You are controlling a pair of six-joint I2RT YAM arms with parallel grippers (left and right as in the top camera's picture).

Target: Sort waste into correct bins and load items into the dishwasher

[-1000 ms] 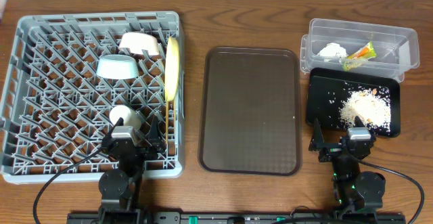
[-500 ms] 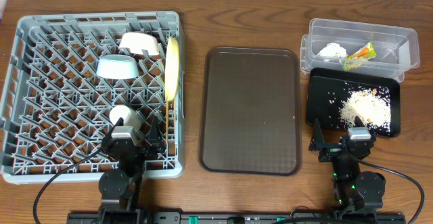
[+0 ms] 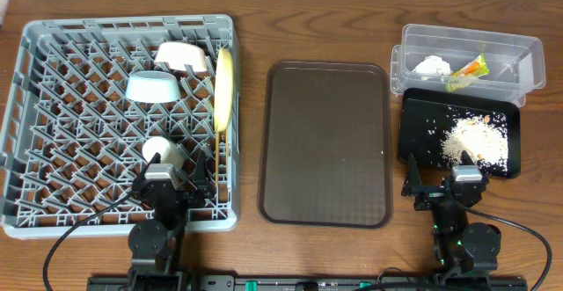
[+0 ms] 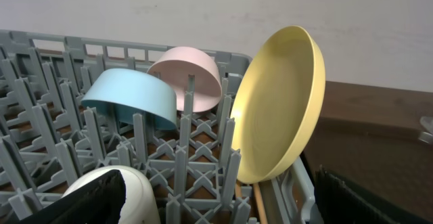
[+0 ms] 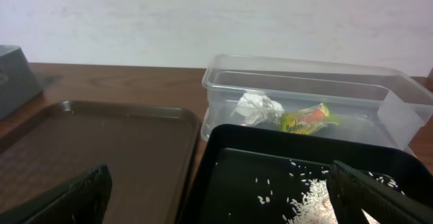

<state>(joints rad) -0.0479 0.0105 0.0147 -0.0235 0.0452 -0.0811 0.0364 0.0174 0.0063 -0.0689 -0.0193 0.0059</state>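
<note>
Wooden table [image 3: 308,18]; snack wrapper [image 3: 466,71] print unreadable.

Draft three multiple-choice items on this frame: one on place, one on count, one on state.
1. Where is the snack wrapper?
A) in the clear tub
B) on the black tray
C) on the brown tray

2. How many bowls sit in the grey rack?
A) one
B) two
C) four

3. How does the yellow plate stand?
A) flat, face down
B) on edge among the pegs
C) stacked inside a bowl

Key:
1 A: it lies beside the white tissue inside the tub.
2 B: only a light blue bowl and a pinkish-white bowl are there.
3 B: the left wrist view shows it resting on its rim between pegs.
</note>
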